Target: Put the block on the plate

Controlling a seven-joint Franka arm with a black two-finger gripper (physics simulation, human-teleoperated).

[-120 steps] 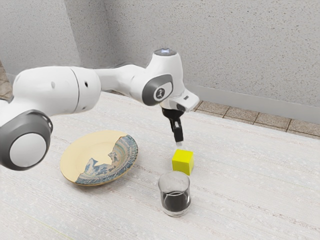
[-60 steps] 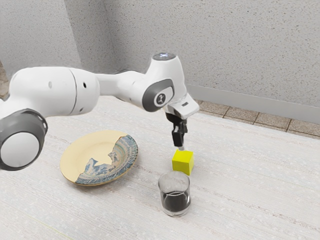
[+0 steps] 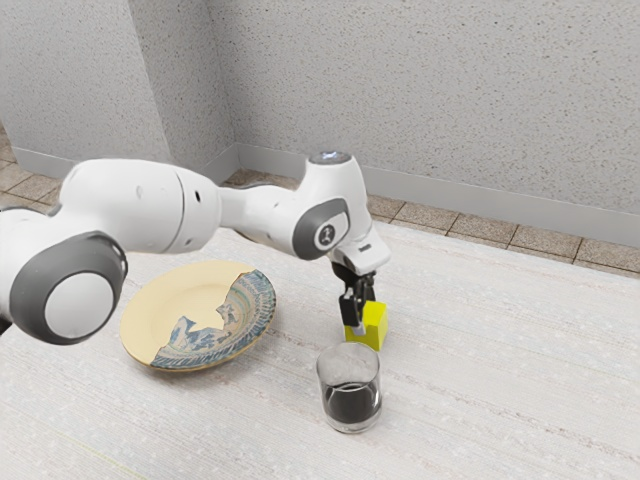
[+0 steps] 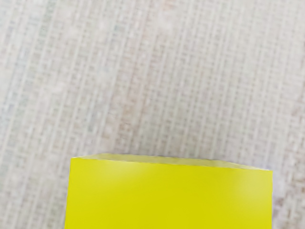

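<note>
While the end effector (image 3: 365, 318) is reaching down beyond the glass (image 3: 349, 388), its fingers are standing apart, one on either side of the yellow block (image 3: 376, 322). The block is resting on the desk (image 3: 480, 400), near the glass and on its far side in the exterior view. The patterned plate (image 3: 165, 300) is lying toward the exterior view's left of the glass, which is holding dark contents.

The arm (image 3: 140, 205) reaches out, bent; the wrist (image 3: 361, 255) points down; the fingers (image 3: 349, 309) stand apart, low.
</note>
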